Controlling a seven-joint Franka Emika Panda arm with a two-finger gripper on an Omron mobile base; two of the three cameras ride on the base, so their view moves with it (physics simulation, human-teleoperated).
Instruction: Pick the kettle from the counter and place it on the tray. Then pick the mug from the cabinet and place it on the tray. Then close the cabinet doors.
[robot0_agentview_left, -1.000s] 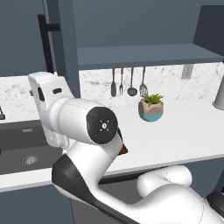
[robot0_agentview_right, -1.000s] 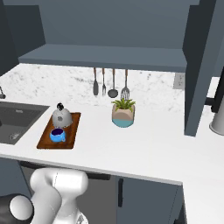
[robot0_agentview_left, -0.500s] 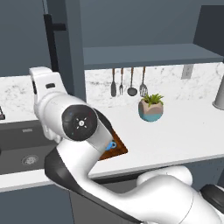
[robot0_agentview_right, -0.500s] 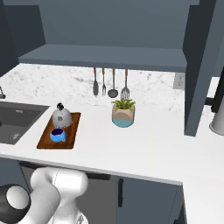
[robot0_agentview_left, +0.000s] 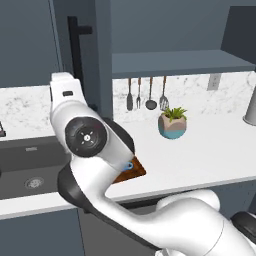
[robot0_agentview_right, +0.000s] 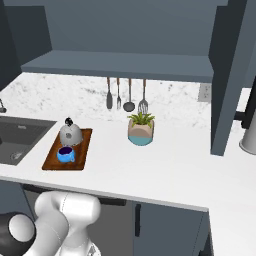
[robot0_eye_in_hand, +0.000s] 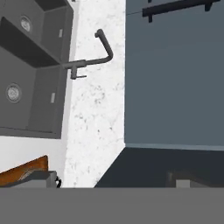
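The tray (robot0_agentview_right: 68, 150) lies on my desk (robot0_agentview_right: 165, 165) just beside the sink (robot0_agentview_right: 17, 137), its long axis running from the desk's front edge toward the wall. On the tray the kettle (robot0_agentview_right: 70, 133) sits at the wall end with its knob up, and the mug (robot0_agentview_right: 65, 154) stands at the front end, near the kettle but apart from it, mouth up, handle (a small blue loop) toward the tray's edge away from the sink. Beyond the tray, away from the sink, a potted plant (robot0_agentview_right: 140, 129) stands below hanging utensils (robot0_agentview_right: 126, 95). From the left base view one cabinet door (robot0_agentview_left: 82, 60) stands above the sink side of the tray, its black bar handle upright. My hand camera looks at the faucet (robot0_eye_in_hand: 89, 61) beside the sink and a dark door panel (robot0_eye_in_hand: 175, 74); whether my claw is clenched or released I cannot tell.
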